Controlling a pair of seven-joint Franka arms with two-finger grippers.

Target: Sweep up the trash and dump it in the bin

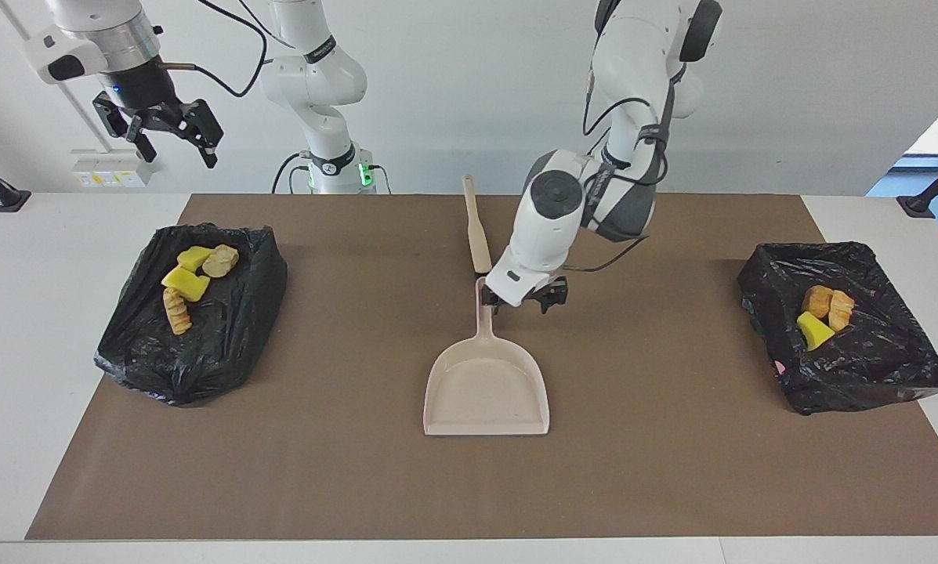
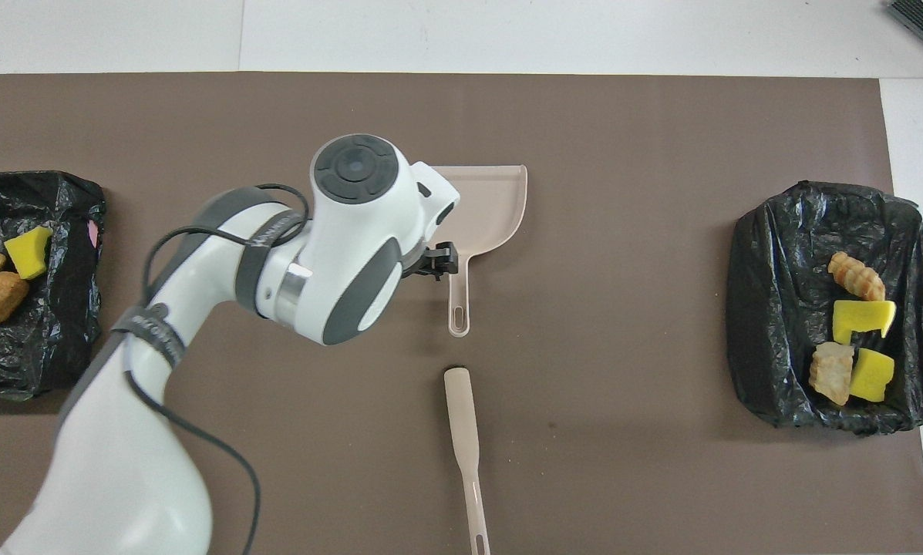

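Note:
The beige dustpan (image 1: 486, 388) (image 2: 492, 204) lies flat on the brown mat, its handle pointing toward the robots. My left gripper (image 1: 525, 301) hangs open just beside that handle, toward the left arm's end, holding nothing; one black finger (image 2: 439, 260) shows under the wrist. The trash lies in two black-bagged bins: several sponge and bread pieces (image 1: 186, 282) (image 2: 854, 331) in the bin (image 1: 202, 345) (image 2: 777, 308) at the right arm's end, three pieces (image 1: 823, 313) (image 2: 6, 270) in the bin (image 1: 868, 376) (image 2: 52, 324) at the left arm's end. My right gripper (image 1: 167, 137) waits open, high over its own end.
The beige hand brush (image 1: 476, 235) (image 2: 461, 424) lies on the mat, nearer to the robots than the dustpan, in line with its handle. White table (image 1: 61, 227) borders the mat (image 1: 359, 486) at both ends.

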